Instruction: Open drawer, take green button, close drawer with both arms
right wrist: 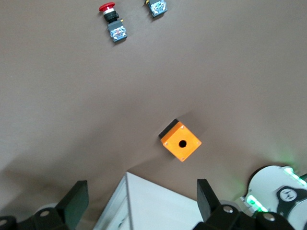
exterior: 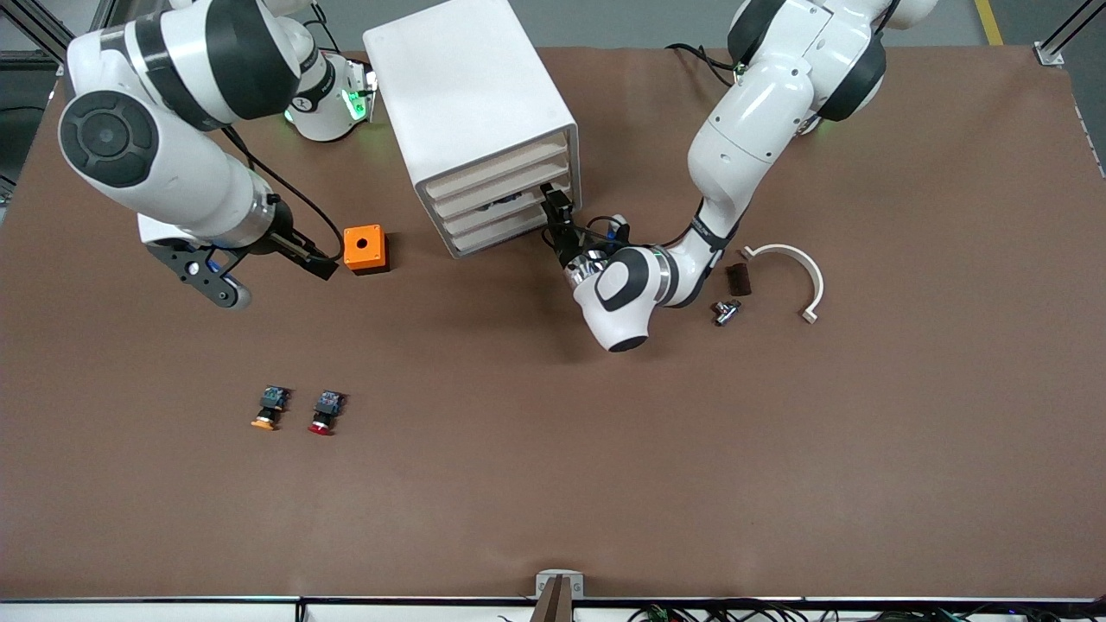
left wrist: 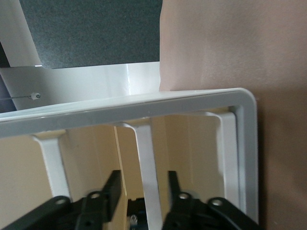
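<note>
Subject of inspection: the drawer (exterior: 510, 212), third from the top in the white cabinet (exterior: 467, 95). It is sitting in the cabinet with no clear sign of being drawn out. The green button is not showing as such. A dark shape is peeking out just above that drawer's front, and I cannot tell what it is.

My left gripper (exterior: 553, 203) is pressing in at the cabinet's front, at the drawer's end toward the left arm's side. Its fingers (left wrist: 114, 189) are standing apart on either side of a white upright rib (left wrist: 146, 163), with a gap showing on each side. I judge the opening step to be only beginning; taking the button and closing the drawer are both outstanding.

My right gripper (exterior: 321, 268) is moving over the table beside the orange box (exterior: 365, 249), fingers spread wide and holding nothing.

The left wrist view is giving the rib between the fingers, which the front view is hiding. The front view alone is giving the drawer count. The orange-capped button (exterior: 270, 408) and the red-capped button (exterior: 325, 411) are lying nearer the front camera.
</note>
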Controlling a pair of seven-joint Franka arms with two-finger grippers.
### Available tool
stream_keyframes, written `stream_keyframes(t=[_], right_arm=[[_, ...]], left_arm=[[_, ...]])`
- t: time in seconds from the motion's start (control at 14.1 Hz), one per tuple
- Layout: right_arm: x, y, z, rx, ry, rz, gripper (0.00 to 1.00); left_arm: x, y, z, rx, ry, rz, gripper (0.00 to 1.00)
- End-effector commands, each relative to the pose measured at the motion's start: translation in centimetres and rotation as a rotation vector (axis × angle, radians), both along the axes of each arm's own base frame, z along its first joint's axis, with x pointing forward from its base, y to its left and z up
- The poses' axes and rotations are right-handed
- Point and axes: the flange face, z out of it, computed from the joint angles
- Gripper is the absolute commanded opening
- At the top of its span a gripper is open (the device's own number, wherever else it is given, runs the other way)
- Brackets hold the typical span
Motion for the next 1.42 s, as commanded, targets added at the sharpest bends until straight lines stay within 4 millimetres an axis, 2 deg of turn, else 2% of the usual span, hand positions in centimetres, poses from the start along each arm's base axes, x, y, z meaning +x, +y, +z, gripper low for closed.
stream_keyframes(t=[0.0, 0.07, 0.21, 0.43, 0.57, 0.64, 0.85, 1.21, 1.35], right_arm=[[-0.9, 3.1, 0.3, 0.024, -0.032, -0.053, 1.00], [-1.5, 5.0, -0.2, 0.024, -0.042, -0.042, 1.00], [-2.1, 7.0, -0.5, 0.026, -0.068, -0.081, 1.00], [-4.1, 11.2, -0.7, 0.021, -0.084, -0.100, 1.00], [-5.5, 14.2, -2.3, 0.021, -0.104, -0.142, 1.00], [-6.4, 16.2, -3.8, 0.016, -0.114, -0.172, 1.00], [-7.7, 20.1, -7.2, -0.012, -0.125, -0.218, 1.00], [-9.6, 24.7, -11.7, -0.036, -0.134, -0.280, 1.00], [-10.5, 26.4, -13.9, -0.048, -0.140, -0.297, 1.00]], left_arm=[[-0.4, -0.9, 0.1, 0.003, 0.032, 0.000, 0.26], [-0.4, -0.8, 0.0, 0.011, 0.041, 0.006, 0.20], [-0.4, -0.7, -0.7, 0.034, 0.069, 0.026, 0.12], [0.3, -0.1, -0.8, 0.033, 0.072, 0.044, 0.06], [1.4, 0.8, -0.8, 0.036, 0.067, 0.063, 0.06], [2.4, 1.7, -0.7, 0.031, 0.065, 0.082, 0.06], [5.4, 4.1, -0.4, 0.022, 0.068, 0.156, 0.07], [10.7, 8.9, 0.4, 0.010, 0.035, 0.266, 0.08], [11.7, 10.0, 0.5, 0.009, 0.032, 0.289, 0.10]])
